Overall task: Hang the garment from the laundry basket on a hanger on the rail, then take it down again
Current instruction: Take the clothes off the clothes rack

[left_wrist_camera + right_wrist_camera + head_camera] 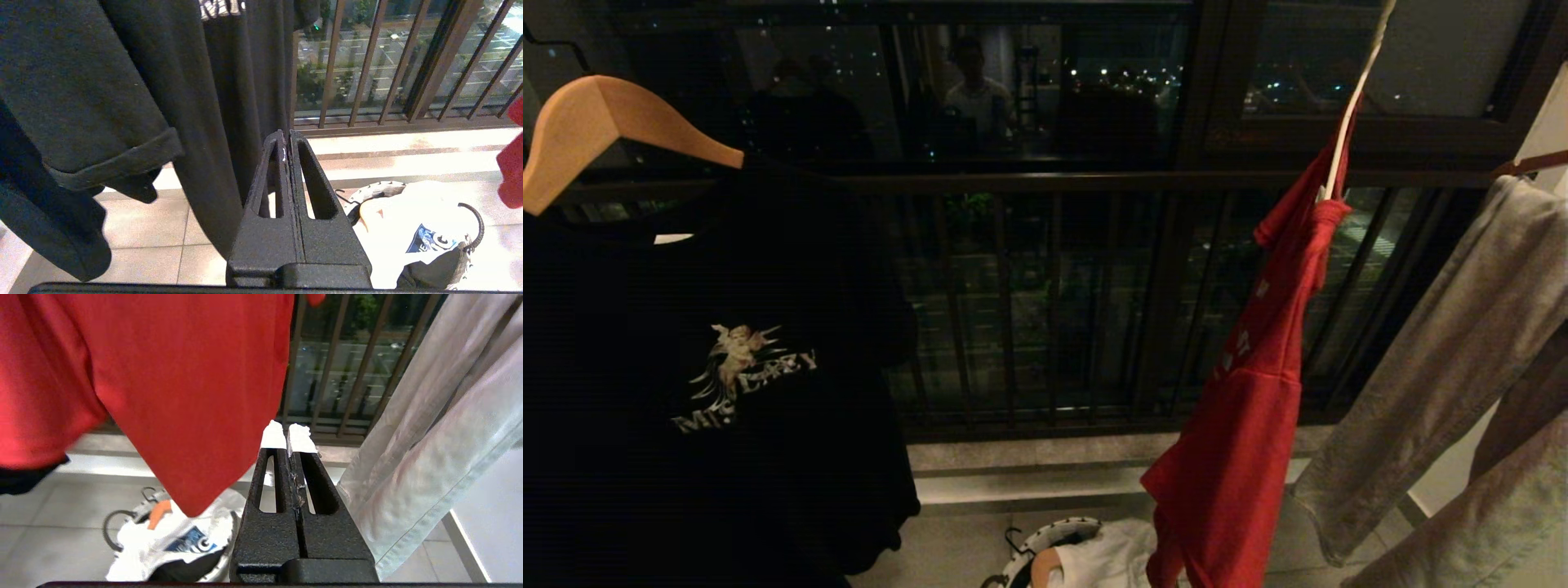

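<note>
the right fingers [289, 435] are pressed together with nothing between them, their white-taped tips just beside the lower edge of the red shirt [163, 388] and next to the pale grey trousers [441, 437]. the left fingers [285, 143] are likewise closed and empty, beside the hem of the black shirt [143, 81], low over the tiled floor. in the head view neither arm shows. the red shirt [1250, 384] hangs bunched and lopsided from one arm of the white hanger [1347, 122], which slants steeply, probably because all the cloth's weight sits on one side. the white shirt looks yet to be hung, so hanging it and taking it down is what remains. the basket [1045, 543] sits on the floor below, holding the white shirt [1107, 555].
</note>
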### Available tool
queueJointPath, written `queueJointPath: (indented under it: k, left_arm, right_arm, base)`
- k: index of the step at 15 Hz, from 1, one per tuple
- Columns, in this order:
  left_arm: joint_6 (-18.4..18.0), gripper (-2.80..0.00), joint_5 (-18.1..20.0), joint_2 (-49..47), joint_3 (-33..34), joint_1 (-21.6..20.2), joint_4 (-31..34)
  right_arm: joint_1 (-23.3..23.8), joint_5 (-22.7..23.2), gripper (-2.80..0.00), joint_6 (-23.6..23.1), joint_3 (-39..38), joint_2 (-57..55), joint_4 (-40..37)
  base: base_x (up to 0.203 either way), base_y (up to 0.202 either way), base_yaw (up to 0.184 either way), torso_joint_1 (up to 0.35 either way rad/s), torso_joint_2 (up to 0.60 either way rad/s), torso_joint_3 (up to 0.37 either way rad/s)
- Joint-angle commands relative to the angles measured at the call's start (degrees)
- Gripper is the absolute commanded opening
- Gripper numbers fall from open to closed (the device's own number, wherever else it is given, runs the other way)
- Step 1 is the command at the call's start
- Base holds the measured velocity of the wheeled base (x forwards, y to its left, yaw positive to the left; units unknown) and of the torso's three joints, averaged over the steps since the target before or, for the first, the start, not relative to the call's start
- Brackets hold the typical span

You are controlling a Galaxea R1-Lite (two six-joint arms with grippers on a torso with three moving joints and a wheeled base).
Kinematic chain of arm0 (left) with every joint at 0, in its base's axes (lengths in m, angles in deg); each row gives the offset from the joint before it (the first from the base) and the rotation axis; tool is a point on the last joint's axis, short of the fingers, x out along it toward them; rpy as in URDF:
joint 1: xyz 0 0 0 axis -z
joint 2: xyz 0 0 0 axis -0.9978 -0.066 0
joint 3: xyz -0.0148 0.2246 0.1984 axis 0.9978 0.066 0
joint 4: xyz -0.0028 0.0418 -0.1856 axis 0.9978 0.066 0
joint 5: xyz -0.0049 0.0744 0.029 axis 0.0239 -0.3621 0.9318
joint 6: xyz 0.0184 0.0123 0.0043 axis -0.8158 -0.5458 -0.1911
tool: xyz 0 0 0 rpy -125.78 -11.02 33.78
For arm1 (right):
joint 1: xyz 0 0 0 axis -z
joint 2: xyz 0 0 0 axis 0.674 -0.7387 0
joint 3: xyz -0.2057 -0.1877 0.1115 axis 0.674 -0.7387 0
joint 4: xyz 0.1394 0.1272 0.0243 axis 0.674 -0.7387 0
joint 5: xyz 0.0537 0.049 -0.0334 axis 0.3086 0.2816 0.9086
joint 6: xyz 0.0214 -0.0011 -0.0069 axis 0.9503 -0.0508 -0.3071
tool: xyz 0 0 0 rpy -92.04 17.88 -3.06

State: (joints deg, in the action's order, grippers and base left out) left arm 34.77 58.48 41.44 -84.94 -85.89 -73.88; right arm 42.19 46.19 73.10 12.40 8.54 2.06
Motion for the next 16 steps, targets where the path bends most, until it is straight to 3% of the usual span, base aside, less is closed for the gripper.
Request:
queueJointPath:
  k: [1, 16]
  left_arm:
    - [0.0, -2.80, 0.0, 0.0, 0.0, 0.0, 0.0]
    - [0.5, -2.80, 0.0, 0.0, 0.1, 0.0, 0.0]
  right_arm:
    - [0.0, 0.4, -2.80, 0.2, 5.5, -7.9, 0.1]
    - [-0.1, 1.3, -2.80, 0.1, 36.3, -37.2, -0.5]
  base:
    - [0.000, 0.000, 0.000, 0.000, 0.00, 0.000]
    - [0.000, 0.000, 0.000, 0.000, 0.00, 0.000]
